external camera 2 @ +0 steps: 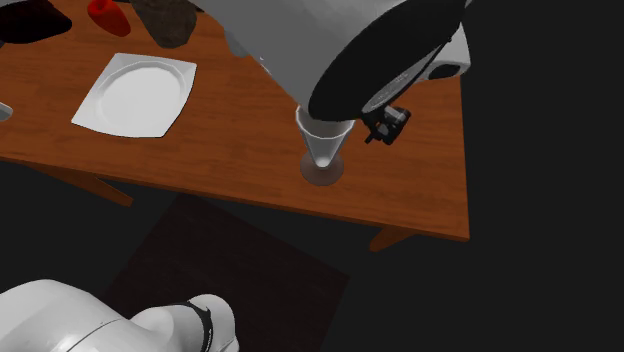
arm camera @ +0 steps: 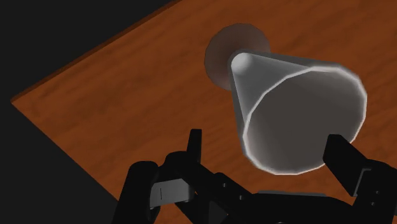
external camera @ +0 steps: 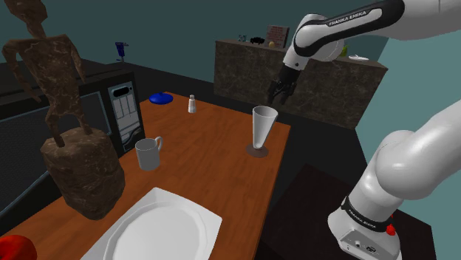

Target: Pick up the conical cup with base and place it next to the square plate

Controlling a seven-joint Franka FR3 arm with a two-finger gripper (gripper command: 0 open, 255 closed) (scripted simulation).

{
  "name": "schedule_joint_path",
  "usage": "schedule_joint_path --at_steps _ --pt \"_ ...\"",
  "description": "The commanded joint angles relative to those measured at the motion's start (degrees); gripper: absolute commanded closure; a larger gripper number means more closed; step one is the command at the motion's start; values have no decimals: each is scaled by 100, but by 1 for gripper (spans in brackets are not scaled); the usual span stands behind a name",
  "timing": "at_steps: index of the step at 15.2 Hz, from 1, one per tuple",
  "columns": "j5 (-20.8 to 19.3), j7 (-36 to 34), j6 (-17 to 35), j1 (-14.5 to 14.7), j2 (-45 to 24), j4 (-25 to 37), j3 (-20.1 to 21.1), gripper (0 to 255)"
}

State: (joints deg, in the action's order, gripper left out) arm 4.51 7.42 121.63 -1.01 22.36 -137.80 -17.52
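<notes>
Arm [external camera: 347,21] reads "FRANKA EMIKA" – twice.

On the table [external camera: 214,151], the conical cup [external camera: 263,129] stands near one edge, well apart from the square plate [external camera: 159,229].

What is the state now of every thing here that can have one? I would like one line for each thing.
conical cup: upright on its base on the table, not held.
gripper: open, above the cup's rim, not touching it.
square plate: lying flat on the table.
mug: upright, handle toward the shoulder view's right.
shaker: upright.
</notes>
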Motion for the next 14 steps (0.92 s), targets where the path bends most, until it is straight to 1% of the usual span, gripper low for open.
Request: schedule_joint_path --at_steps 1,8,14 --pt "138 199 238 43 -304 4 -129 0" --pt "295 306 810 124 -608 -279 -148 0" --pt "311 317 857 132 -636 -300 -150 0"
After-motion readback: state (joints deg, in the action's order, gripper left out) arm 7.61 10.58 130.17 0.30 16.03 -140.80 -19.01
